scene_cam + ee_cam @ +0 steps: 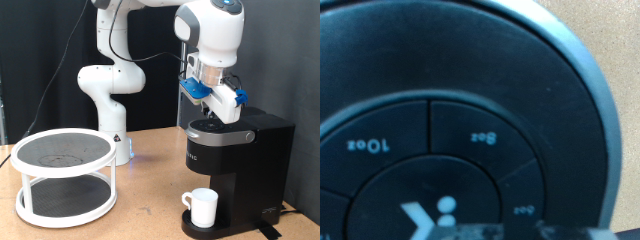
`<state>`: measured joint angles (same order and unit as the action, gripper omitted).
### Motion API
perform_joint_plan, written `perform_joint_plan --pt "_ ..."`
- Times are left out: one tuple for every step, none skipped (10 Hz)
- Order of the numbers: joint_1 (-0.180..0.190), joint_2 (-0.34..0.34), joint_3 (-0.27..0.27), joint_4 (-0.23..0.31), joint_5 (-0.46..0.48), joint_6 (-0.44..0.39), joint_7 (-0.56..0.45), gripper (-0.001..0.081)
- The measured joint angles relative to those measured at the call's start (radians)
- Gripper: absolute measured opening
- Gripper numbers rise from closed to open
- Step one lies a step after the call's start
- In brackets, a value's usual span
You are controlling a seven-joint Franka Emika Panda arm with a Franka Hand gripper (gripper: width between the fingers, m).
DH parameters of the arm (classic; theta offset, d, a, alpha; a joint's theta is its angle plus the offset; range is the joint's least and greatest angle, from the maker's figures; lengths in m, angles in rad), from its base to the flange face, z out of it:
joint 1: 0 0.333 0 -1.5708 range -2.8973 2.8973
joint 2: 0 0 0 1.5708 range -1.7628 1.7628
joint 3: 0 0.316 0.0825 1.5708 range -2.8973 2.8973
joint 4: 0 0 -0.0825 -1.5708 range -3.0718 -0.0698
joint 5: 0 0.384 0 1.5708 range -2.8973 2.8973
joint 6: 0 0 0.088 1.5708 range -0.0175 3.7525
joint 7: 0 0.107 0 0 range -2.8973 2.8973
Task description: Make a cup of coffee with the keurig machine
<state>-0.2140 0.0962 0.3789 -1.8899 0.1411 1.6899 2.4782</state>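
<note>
keurig machine [235,160]: on desk [140,215], lid down. cup [201,207]: on machine's drip tray, under spout. gripper [213,115]: pressed at machine's top; wrist view filled by size buttons [485,137]. jaws state: shut, empty. brew not visibly running. white stand [65,175]: well apart from machine.

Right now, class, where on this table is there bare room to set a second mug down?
Bare tabletop lies between the white stand and the cup. It is crowded at the keurig machine, where the gripper sits on top.
</note>
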Motion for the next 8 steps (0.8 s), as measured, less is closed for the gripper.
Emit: perform_joint_plan --pt "0.000 0.008 0.000 0.000 -0.002 0.004 0.001 0.0000" --pt "0.000 0.017 0.000 0.000 -0.006 0.010 0.002 0.0000" --pt "0.000 0.026 0.000 0.000 -0.010 0.013 0.003 0.0000" --pt "0.000 0.030 0.000 0.005 -0.013 0.012 0.006 0.0000" --pt "0.000 0.031 0.000 0.007 -0.015 0.008 0.009 0.0000" --pt "0.000 0.032 0.000 0.009 -0.017 0.002 0.010 0.0000" --pt "0.000 0.032 0.000 0.009 -0.017 0.000 0.009 0.0000" --pt "0.000 0.030 0.001 0.008 -0.017 0.002 0.006 0.0000"
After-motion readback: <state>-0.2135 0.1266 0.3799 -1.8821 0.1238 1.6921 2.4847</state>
